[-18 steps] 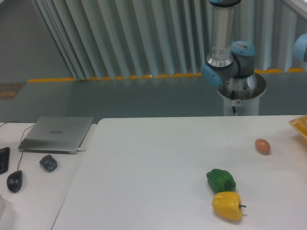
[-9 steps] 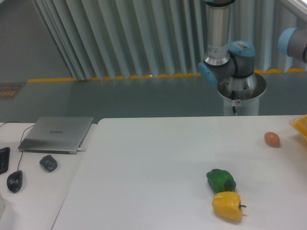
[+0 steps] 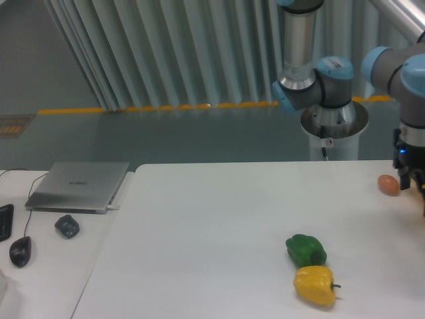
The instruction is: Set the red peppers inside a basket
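The red peppers are out of view in the camera frame. Only a bit of the basket shows behind the gripper; the arm covers the table's right edge. My gripper [image 3: 412,189] hangs well above the table at that far right edge, partly cut off by the frame. One dark finger [image 3: 403,181] appears right beside a small pinkish-orange round fruit [image 3: 388,185]. Whether the jaws are open or shut cannot be made out.
A green pepper [image 3: 306,250] and a yellow pepper [image 3: 315,285] lie touching at the front right of the white table [image 3: 212,232]. The robot base [image 3: 334,126] stands behind the table. A laptop [image 3: 80,185], a mouse [image 3: 20,251] and a dark object [image 3: 67,226] sit on the left desk.
The arm has swung in from the right and its gripper has risen a little at the table's right edge. The pinkish-orange fruit has moved right and farther back. The yellow rim corner is now mostly covered.
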